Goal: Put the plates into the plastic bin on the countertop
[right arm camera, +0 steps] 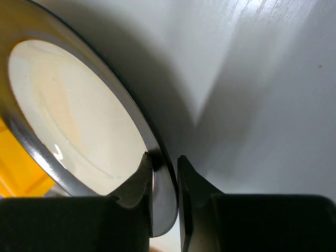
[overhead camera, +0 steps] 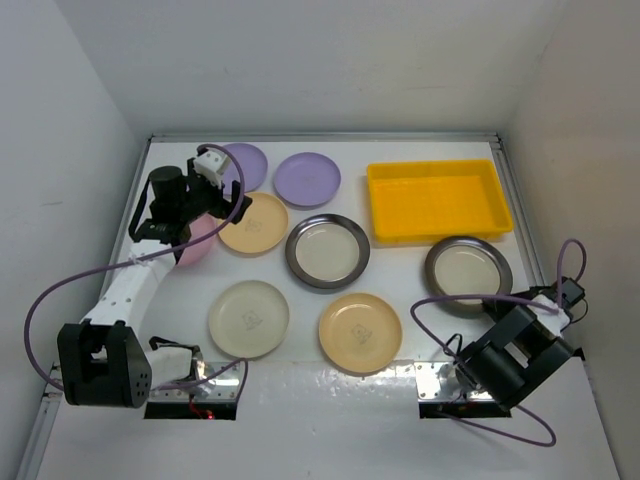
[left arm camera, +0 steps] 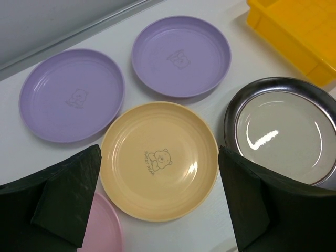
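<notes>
Eight plates lie on the white countertop [overhead camera: 400, 395]: two lilac [overhead camera: 240, 165] [overhead camera: 308, 178], a pale yellow one [overhead camera: 254, 222], a pink one [overhead camera: 195, 240], a cream one [overhead camera: 249, 318], an orange-yellow one [overhead camera: 360, 332] and two dark-rimmed ones [overhead camera: 328, 251] [overhead camera: 468, 272]. The yellow bin [overhead camera: 437, 200] stands empty at the back right. My left gripper [overhead camera: 222, 205] is open and empty above the pale yellow plate [left arm camera: 159, 157], which shows between its fingers. My right gripper [right arm camera: 165, 163] is shut on the near rim of the right dark-rimmed plate [right arm camera: 68, 115].
White walls enclose the table on three sides. The pink plate [left arm camera: 102, 226] lies partly under the left arm. The bin's corner [left arm camera: 299, 26] and the middle dark-rimmed plate [left arm camera: 283, 134] show to the right in the left wrist view. Purple cables loop beside both arms.
</notes>
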Action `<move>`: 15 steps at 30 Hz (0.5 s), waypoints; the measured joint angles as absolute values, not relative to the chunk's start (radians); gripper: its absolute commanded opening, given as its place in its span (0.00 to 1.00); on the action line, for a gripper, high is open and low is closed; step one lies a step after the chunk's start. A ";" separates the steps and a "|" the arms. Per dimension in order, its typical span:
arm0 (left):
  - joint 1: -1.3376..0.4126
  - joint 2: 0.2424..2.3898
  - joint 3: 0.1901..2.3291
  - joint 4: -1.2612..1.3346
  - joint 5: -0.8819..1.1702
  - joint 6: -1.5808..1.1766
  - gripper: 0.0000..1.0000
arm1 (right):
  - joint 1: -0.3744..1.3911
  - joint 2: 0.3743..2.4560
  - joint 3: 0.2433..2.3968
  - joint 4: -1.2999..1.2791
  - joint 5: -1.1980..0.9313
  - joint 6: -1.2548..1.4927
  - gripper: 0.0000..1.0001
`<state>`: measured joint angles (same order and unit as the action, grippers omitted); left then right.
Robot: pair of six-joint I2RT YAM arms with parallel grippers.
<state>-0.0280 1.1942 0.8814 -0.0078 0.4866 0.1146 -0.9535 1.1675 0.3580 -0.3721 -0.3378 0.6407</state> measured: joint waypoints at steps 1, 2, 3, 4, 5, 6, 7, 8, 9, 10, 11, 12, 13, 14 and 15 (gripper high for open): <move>-0.028 1.190 0.881 -0.010 0.486 0.115 0.93 | -0.953 1.156 0.357 -0.374 -0.338 0.643 0.00; -0.028 1.187 0.881 -0.010 0.487 0.115 0.93 | -0.953 1.140 0.357 -0.380 -0.338 0.649 0.00; -0.030 1.183 0.881 -0.010 0.486 0.115 0.93 | -0.952 1.113 0.356 -0.394 -0.336 0.656 0.00; -0.033 1.180 0.881 -0.010 0.486 0.115 0.93 | -0.952 1.084 0.356 -0.410 -0.331 0.664 0.00; -0.034 1.179 0.881 -0.010 0.487 0.117 0.93 | -0.953 1.049 0.356 -0.430 -0.323 0.677 0.00; -0.038 1.179 0.881 -0.010 0.487 0.119 0.93 | -0.953 1.003 0.357 -0.453 -0.311 0.690 0.00; -0.041 1.179 0.881 -0.011 0.487 0.123 0.93 | -0.953 0.956 0.360 -0.478 -0.291 0.707 0.00; -0.045 1.179 0.881 -0.012 0.487 0.126 0.93 | -0.953 0.905 0.370 -0.510 -0.267 0.728 0.00; -0.047 1.179 0.881 -0.012 0.487 0.128 0.93 | -0.953 0.875 0.384 -0.537 -0.245 0.737 0.00; -0.050 1.179 0.881 -0.012 0.487 0.131 0.93 | -0.949 0.856 0.403 -0.562 -0.224 0.744 0.00; -0.052 1.179 0.881 -0.011 0.487 0.136 0.93 | -0.945 0.847 0.434 -0.595 -0.203 0.752 0.00; -0.055 1.179 0.881 -0.011 0.487 0.143 0.93 | -0.942 0.846 0.464 -0.615 -0.189 0.760 0.00; -0.057 1.179 0.881 -0.011 0.487 0.147 0.93 | -0.940 0.846 0.492 -0.625 -0.179 0.770 0.00; -0.058 1.179 0.881 -0.010 0.487 0.151 0.93 | -0.940 0.842 0.517 -0.630 -0.174 0.781 0.00; -0.059 1.179 0.881 -0.009 0.487 0.154 0.93 | -0.939 0.838 0.538 -0.636 -0.173 0.788 0.00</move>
<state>-0.0586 1.1786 0.8814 -0.0093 0.4870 0.1539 -0.9386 0.8383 0.5385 -0.6365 -0.1734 0.7883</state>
